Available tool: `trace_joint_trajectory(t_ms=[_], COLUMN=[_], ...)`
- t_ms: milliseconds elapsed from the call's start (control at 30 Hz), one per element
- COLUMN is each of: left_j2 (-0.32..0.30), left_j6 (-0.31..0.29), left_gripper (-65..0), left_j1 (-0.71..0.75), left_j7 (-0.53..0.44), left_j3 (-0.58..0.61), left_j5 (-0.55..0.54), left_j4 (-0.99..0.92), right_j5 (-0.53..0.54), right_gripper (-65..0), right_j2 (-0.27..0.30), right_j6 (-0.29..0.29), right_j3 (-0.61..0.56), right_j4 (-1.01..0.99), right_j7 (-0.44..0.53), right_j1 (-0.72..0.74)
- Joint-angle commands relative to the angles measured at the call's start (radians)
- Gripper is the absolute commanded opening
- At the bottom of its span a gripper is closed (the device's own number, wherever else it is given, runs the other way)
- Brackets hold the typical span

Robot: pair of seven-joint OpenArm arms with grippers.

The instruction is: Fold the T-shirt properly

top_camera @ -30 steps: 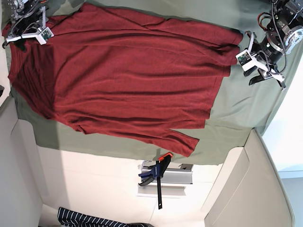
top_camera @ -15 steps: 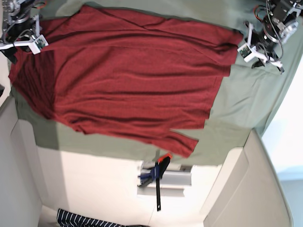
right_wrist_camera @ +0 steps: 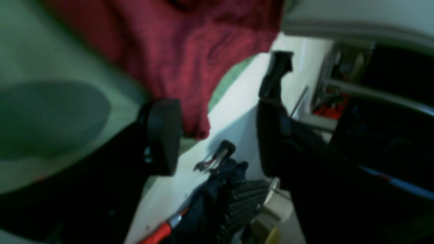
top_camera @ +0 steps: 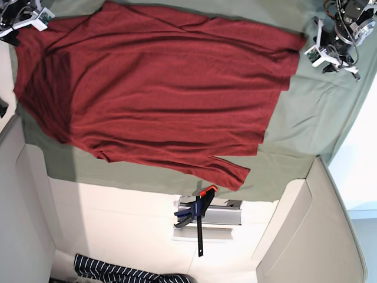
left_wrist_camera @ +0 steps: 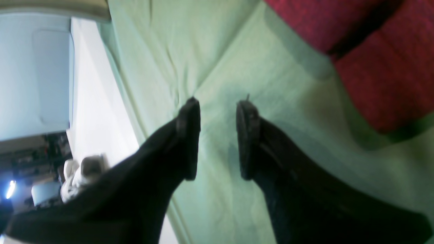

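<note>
Left gripper (left_wrist_camera: pixel 218 112), right gripper (right_wrist_camera: pixel 220 105) retreated, T-shirt (top_camera: pixel 159 88) spread

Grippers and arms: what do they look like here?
The left gripper and right gripper each have two black fingers with rounded flat pads. From above, the left arm is black and silver with thin cables and a white bracket.

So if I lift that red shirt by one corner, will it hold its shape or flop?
Probably floppy: the red T-shirt lies flat with soft creases, so a lifted corner would likely drape and sag. Pushed, it would likely bunch rather than slide whole, perhaps dragging the green cloth beneath, which already shows wrinkles.
</note>
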Motion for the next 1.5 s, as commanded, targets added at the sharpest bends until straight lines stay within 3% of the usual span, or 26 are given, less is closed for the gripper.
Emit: trace_joint_trajectory(t_ms=[0, 67, 233, 400, 633, 767, 1000, 1167, 1467], left_j2=[-0.019, -0.019, 0.009, 0.043, 0.041, 0.040, -0.001, -0.003, -0.003], left_j6=[0.015, 0.015, -0.038, -0.072, -0.082, -0.082, -0.083, -0.070, -0.072], left_gripper=[-43.3, -43.3, -43.3, -43.3, -43.3, -43.3, -43.5, -43.5, -43.5], left_j1=[-0.011, -0.011, -0.005, -0.003, -0.003, 0.006, 0.130, 0.211, 0.211], left_j7=[-0.001, 0.008, 0.024, 0.018, 0.014, 0.058, 0.111, 0.095, 0.008], left_j3=[-0.010, -0.010, -0.010, -0.010, -0.010, -0.010, -0.010, -0.010, -0.010], left_j5=[0.010, 0.010, 0.043, 0.086, 0.123, 0.119, 0.123, 0.149, 0.148], left_j4=[0.010, 0.011, 0.011, 0.014, 0.024, 0.066, 0.260, 0.273, 0.236], right_j5=[-0.013, -0.011, 0.100, 0.106, 0.119, 0.158, 0.198, 0.204, 0.165], right_gripper=[-29.6, -29.6, -29.6, -29.6, -29.6, -29.6, -29.6, -29.6, -29.6], right_j2=[0.029, 0.041, 0.036, 0.035, 0.035, 0.035, 0.035, 0.034, -0.063], right_j6=[-0.010, -0.003, 0.120, 0.129, 0.166, 0.167, 0.212, 0.221, 0.220], right_j3=[0.011, 0.011, 0.010, 0.010, 0.010, 0.010, 0.010, 0.010, 0.004], right_j4=[0.028, 0.041, 0.022, 0.013, -0.023, -0.071, -0.100, -0.101, -0.160], right_j7=[-0.002, -0.016, -0.018, 0.006, 0.031, 0.035, 0.048, 0.074, 0.103], right_j1=[-0.007, -0.026, -0.025, -0.016, 0.018, 0.077, 0.116, 0.116, 0.116])
